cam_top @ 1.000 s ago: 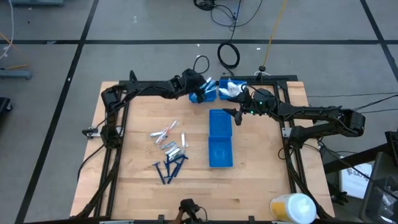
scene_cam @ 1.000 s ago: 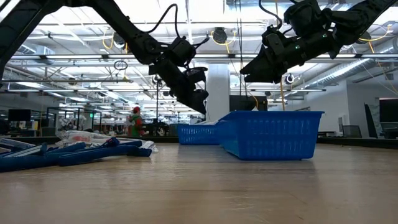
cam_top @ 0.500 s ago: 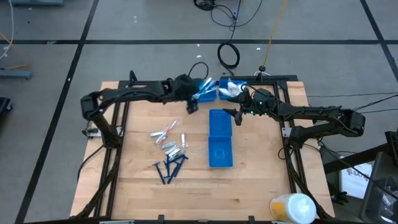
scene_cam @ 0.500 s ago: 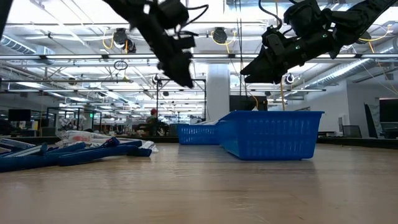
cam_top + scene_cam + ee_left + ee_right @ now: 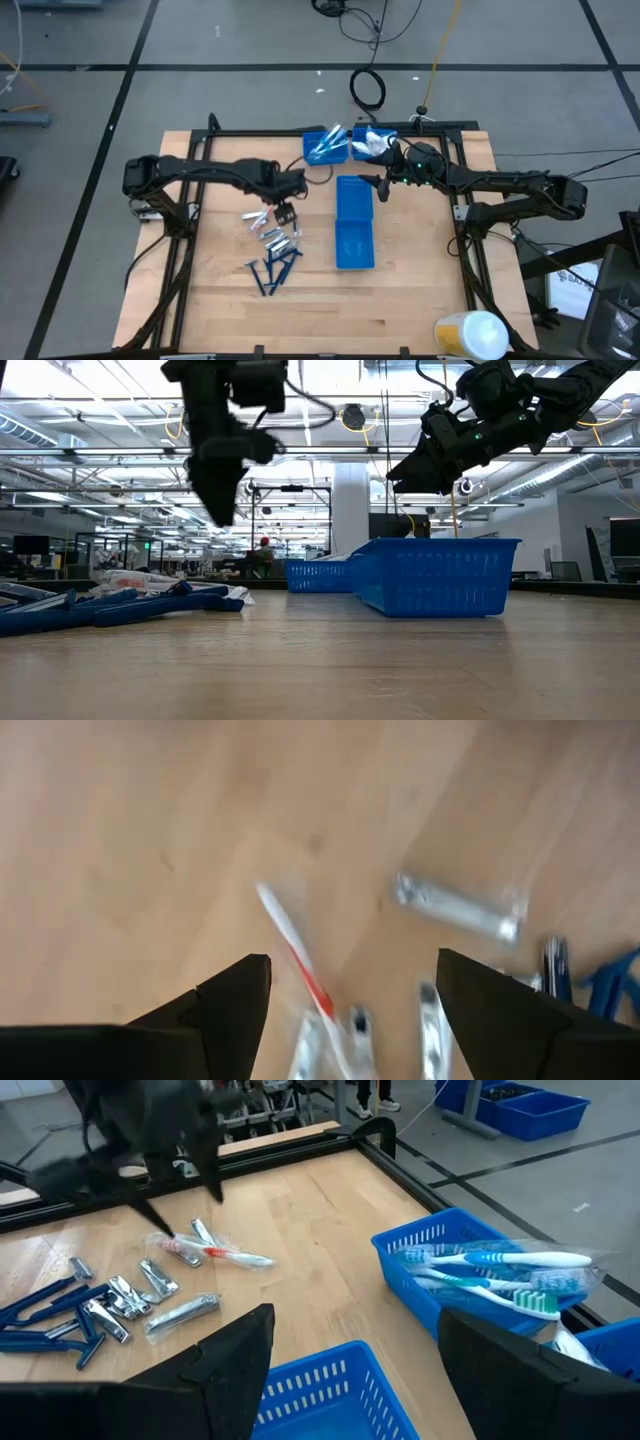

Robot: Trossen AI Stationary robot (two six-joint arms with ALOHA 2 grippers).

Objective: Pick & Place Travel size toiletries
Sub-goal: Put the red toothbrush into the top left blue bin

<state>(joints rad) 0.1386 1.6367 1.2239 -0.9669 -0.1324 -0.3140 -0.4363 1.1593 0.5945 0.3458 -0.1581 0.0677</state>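
The travel size toiletries (image 5: 272,238) lie loose on the wooden table, left of a long blue bin (image 5: 354,222): a red-and-white stick (image 5: 295,955), silvery nail clippers and dark blue razors (image 5: 272,270). My left gripper (image 5: 287,210) hangs open above the pile's far part, pointing down and holding nothing; it also shows in the low view (image 5: 215,510). My right gripper (image 5: 378,188) waits open in the air over the long bin's far end. At the far edge, one small blue bin (image 5: 326,146) holds toothbrushes (image 5: 500,1270) and another (image 5: 372,140) holds white packets.
Black frame rails (image 5: 190,230) run along the table's left and right sides. A white-and-yellow container (image 5: 470,333) stands off the near right corner. In the low view the long bin (image 5: 435,575) stands at the right and the pile (image 5: 120,600) at the left.
My left gripper has swung from over the far toothbrush bin toward the table's near left, to above the loose pile, and has tipped from slanting to pointing almost straight down. My right arm has kept still.
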